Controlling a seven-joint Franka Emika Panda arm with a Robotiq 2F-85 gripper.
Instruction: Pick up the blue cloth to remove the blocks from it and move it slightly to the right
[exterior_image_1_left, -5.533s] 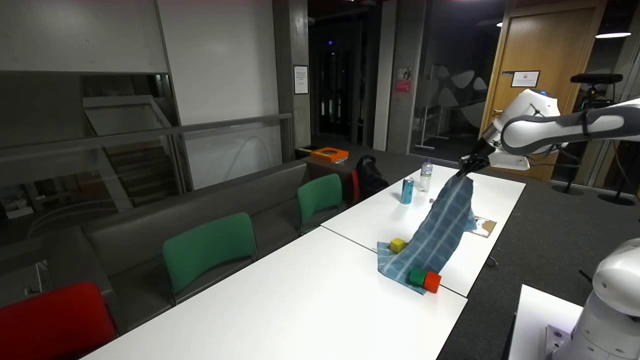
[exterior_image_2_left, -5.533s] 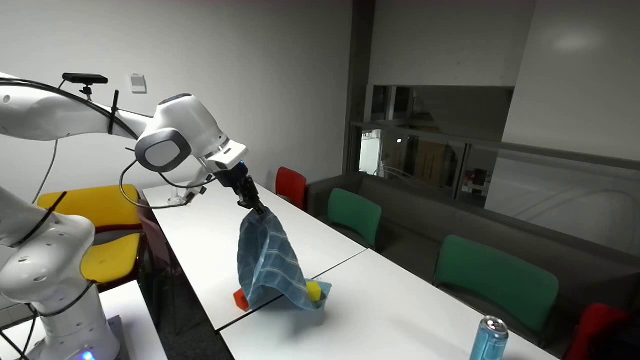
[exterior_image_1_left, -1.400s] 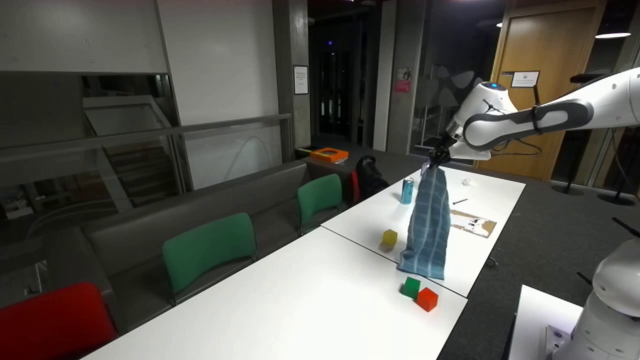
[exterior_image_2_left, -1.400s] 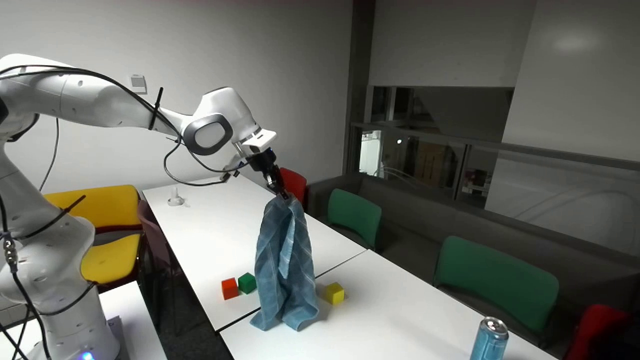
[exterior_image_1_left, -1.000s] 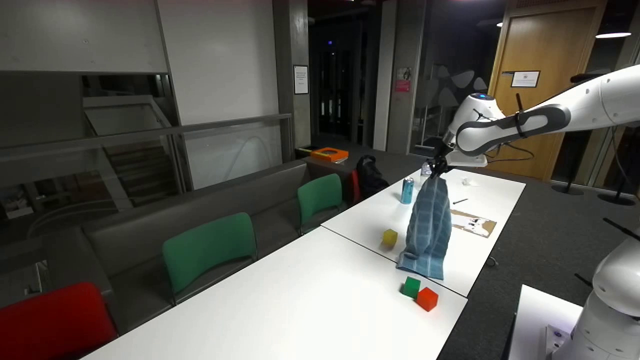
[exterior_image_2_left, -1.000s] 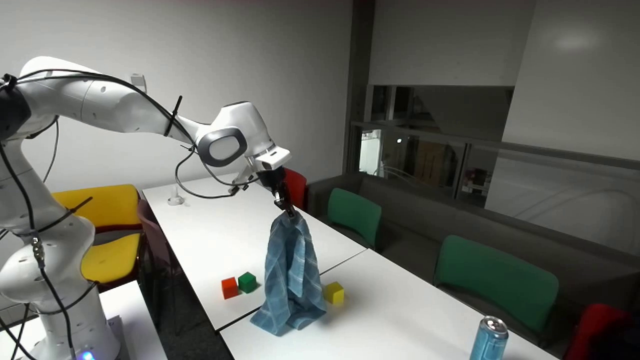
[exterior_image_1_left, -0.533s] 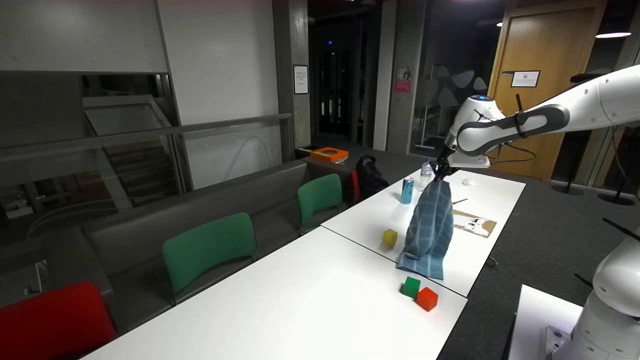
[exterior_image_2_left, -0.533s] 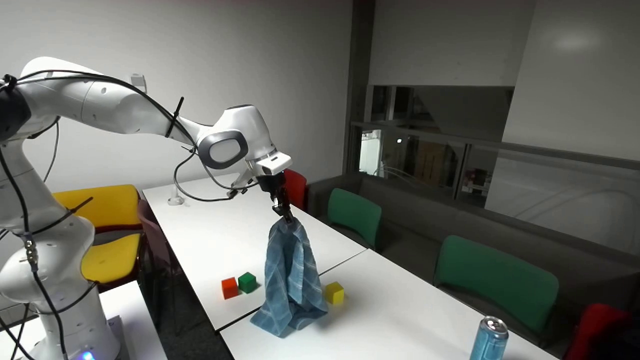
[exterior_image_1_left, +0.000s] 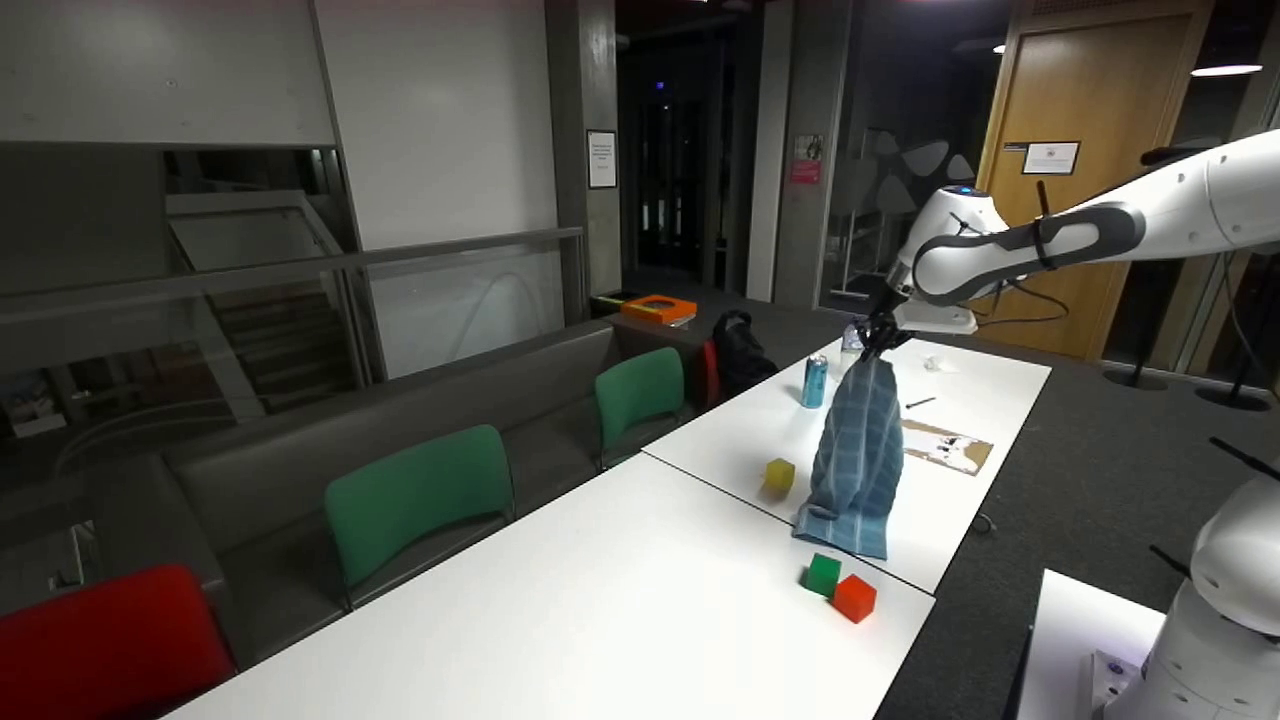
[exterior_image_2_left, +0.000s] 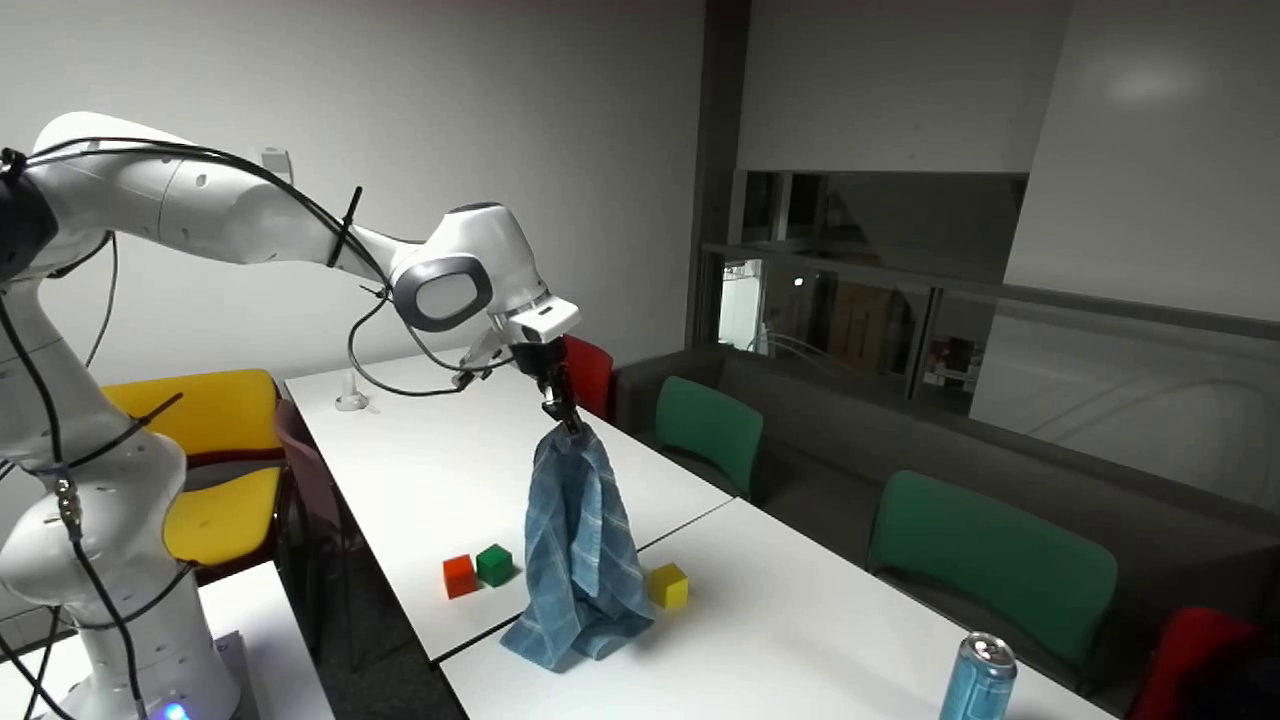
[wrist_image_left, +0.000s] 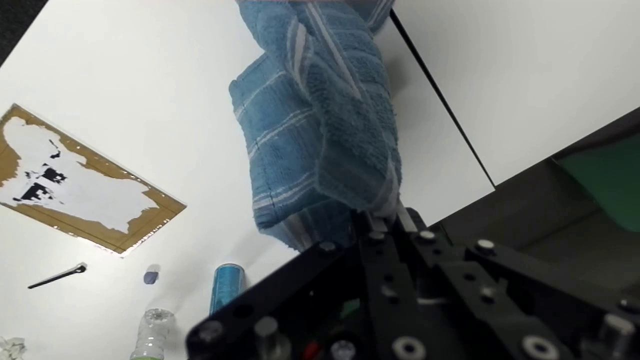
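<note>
The light blue checked cloth (exterior_image_1_left: 860, 460) hangs from my gripper (exterior_image_1_left: 877, 352), its lower end on the white table across the seam. It shows in both exterior views (exterior_image_2_left: 578, 560) and fills the upper middle of the wrist view (wrist_image_left: 345, 90). My gripper (exterior_image_2_left: 572, 424) is shut on the cloth's bunched top; the fingertips are partly covered by fabric in the wrist view (wrist_image_left: 387, 217). The yellow block (exterior_image_1_left: 780, 475) lies on the table beside the cloth (exterior_image_2_left: 668, 587). The green block (exterior_image_1_left: 823, 575) and red block (exterior_image_1_left: 855, 598) sit close together past the seam, off the cloth. No block shows in the wrist view.
A blue can (exterior_image_1_left: 814, 382) and a clear bottle (wrist_image_left: 152, 332) stand on the table (exterior_image_1_left: 560, 600). A torn brown-and-white sheet (wrist_image_left: 90, 180), a dark pen-like stick (wrist_image_left: 57, 276) and a small bluish piece (wrist_image_left: 150, 276) lie there too. Green chairs (exterior_image_2_left: 990, 570) line the far side.
Since 5.5 s ago the cloth has come off the blocks; they now lie on bare table. My gripper moved across with it, then lowered slightly. Over the last second almost nothing moved.
</note>
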